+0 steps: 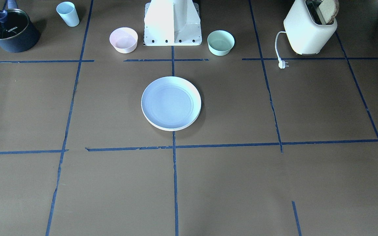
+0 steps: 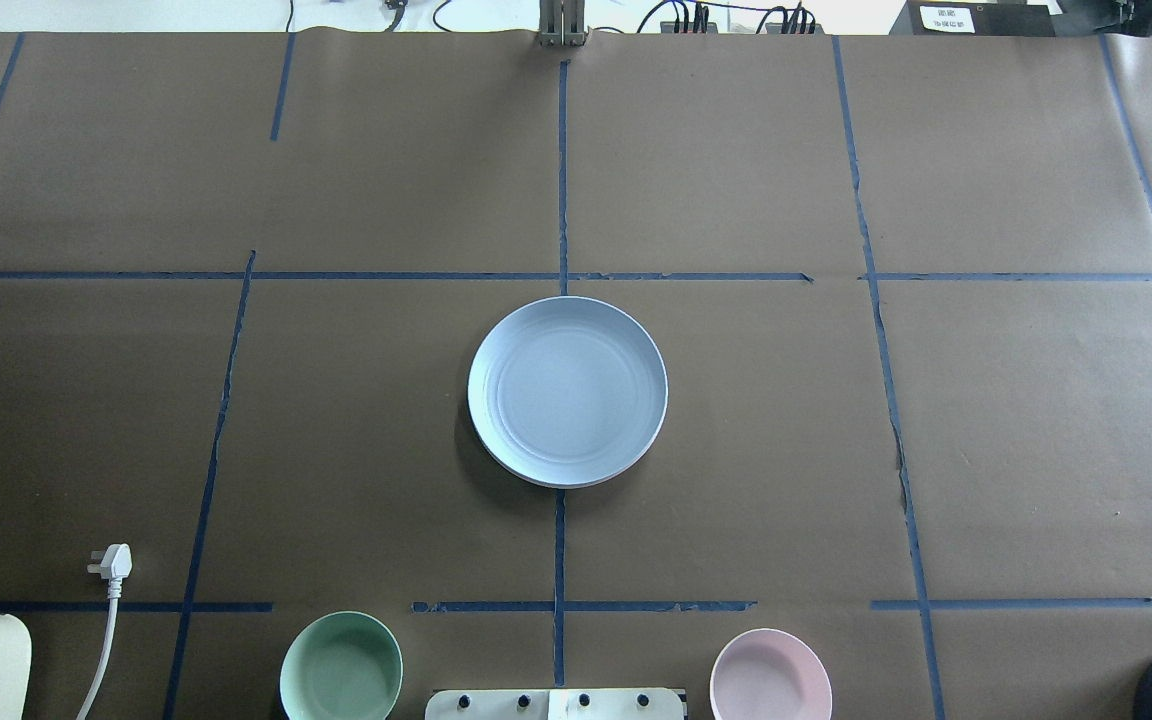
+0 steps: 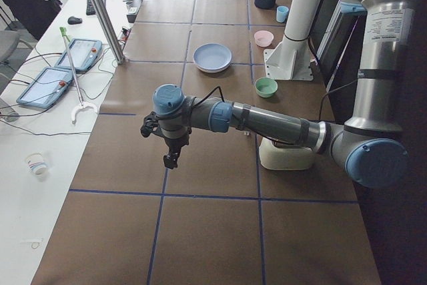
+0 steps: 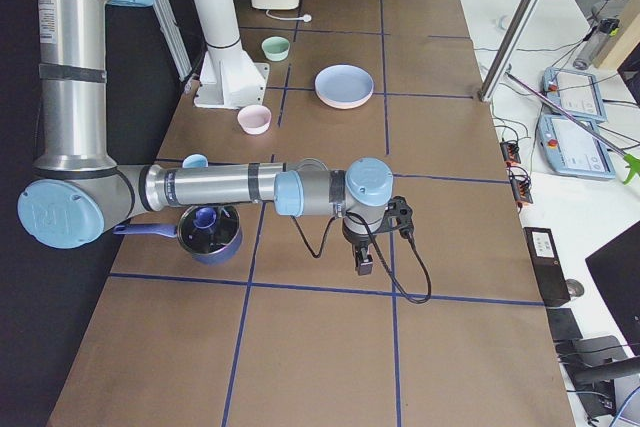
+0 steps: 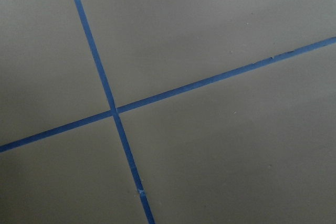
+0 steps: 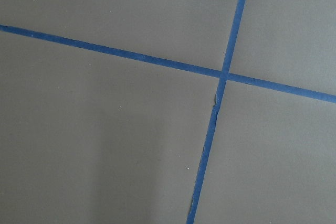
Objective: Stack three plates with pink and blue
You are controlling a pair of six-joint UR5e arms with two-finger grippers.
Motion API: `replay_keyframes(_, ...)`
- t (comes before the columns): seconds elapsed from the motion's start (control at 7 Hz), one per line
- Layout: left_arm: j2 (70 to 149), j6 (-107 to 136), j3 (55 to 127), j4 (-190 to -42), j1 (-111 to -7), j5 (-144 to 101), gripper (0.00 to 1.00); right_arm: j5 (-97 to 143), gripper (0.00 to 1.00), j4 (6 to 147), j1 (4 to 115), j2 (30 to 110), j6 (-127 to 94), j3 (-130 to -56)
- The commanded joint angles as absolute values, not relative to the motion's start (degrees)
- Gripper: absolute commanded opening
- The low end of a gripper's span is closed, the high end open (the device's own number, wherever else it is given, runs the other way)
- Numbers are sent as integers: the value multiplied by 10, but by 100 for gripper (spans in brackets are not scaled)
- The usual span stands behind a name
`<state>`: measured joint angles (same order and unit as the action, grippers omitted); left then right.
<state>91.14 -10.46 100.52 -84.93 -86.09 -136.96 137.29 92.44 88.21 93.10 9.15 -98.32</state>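
The pale blue plate (image 1: 171, 102) lies on top of a stack in the middle of the table, and also shows in the overhead view (image 2: 567, 390). A cream-white rim (image 1: 176, 128) shows under it. In the exterior right view the stack (image 4: 345, 85) has a pink lower edge. My left gripper (image 3: 171, 159) hangs over bare table far from the stack, seen only in the exterior left view; I cannot tell if it is open or shut. My right gripper (image 4: 365, 265) hangs likewise at the other end, seen only in the exterior right view; I cannot tell its state. Both wrist views show only brown paper and blue tape.
A small pink bowl (image 1: 123, 40) and a small mint bowl (image 1: 220, 42) flank the robot base (image 1: 172, 24). A toaster (image 1: 309, 29) with its loose plug (image 1: 283, 64) stands on my left. A dark pot (image 1: 11, 31) and a blue cup (image 1: 68, 13) stand on my right.
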Motion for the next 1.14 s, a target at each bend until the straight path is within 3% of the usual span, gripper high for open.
replay_keyframes(0.0, 896, -105, 1007, -846, -862, -1375, 100, 1372, 100, 925, 883, 932, 94, -980)
replay_keyframes(1.0, 870, -107, 1004, -853, -864, -1376, 100, 1374, 100, 924, 879, 930, 88, -970)
